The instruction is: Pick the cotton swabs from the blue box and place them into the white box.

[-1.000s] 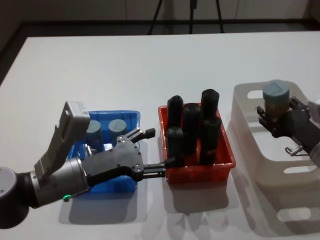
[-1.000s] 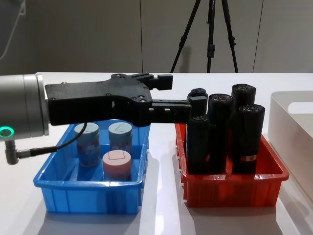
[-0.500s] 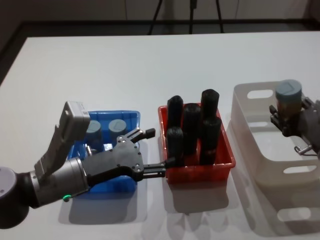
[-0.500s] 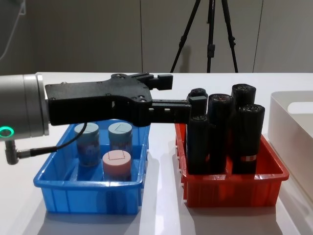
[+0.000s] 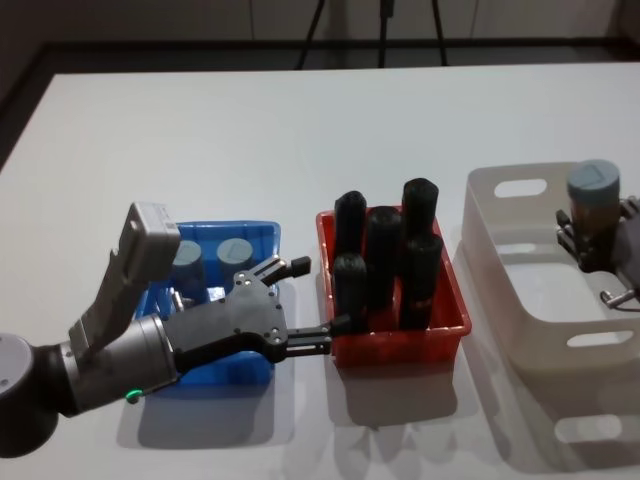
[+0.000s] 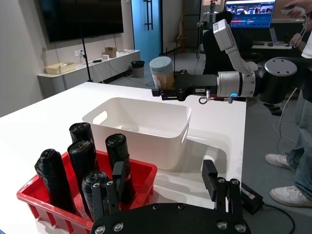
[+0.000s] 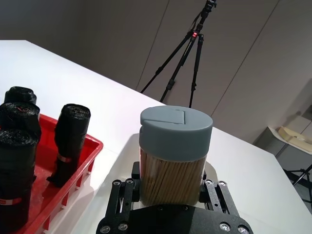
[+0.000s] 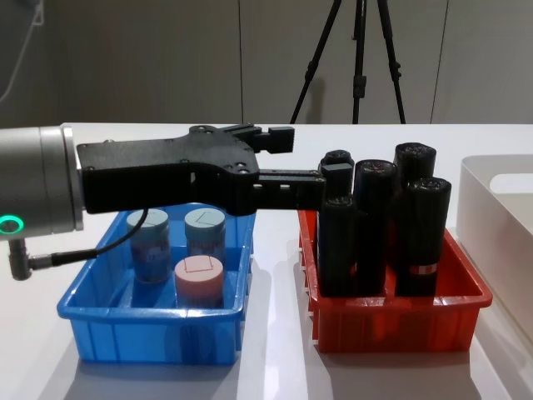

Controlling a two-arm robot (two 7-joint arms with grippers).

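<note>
Four tubs of cotton swabs are in view. Three stand upright in the blue box point(image 8: 150, 337) at the robot's left on the bench point(image 5: 250, 130): two with grey-blue lids point(image 8: 152, 242) point(image 8: 205, 229) side by side along the far side, and one with a pink lid point(image 8: 198, 279) nearer the front wall.

The fourth tub point(image 5: 593, 195), grey-blue lidded, is upright and in the air, clamped at its clear body by the right tool point(image 5: 597, 240). It hangs above the far right part of the white box point(image 5: 500, 300), higher than the rim.

The left tool point(image 5: 312, 298) hovers over the near right corner of the blue box. Its two fingers are spread apart with nothing between them, and the tips reach toward the red bin point(image 5: 400, 345).

The red bin sits between the two boxes, just beside each. It carries five black cylinders point(image 5: 383, 250), all upright and packed close together: three in the far row and two in the near row.
</note>
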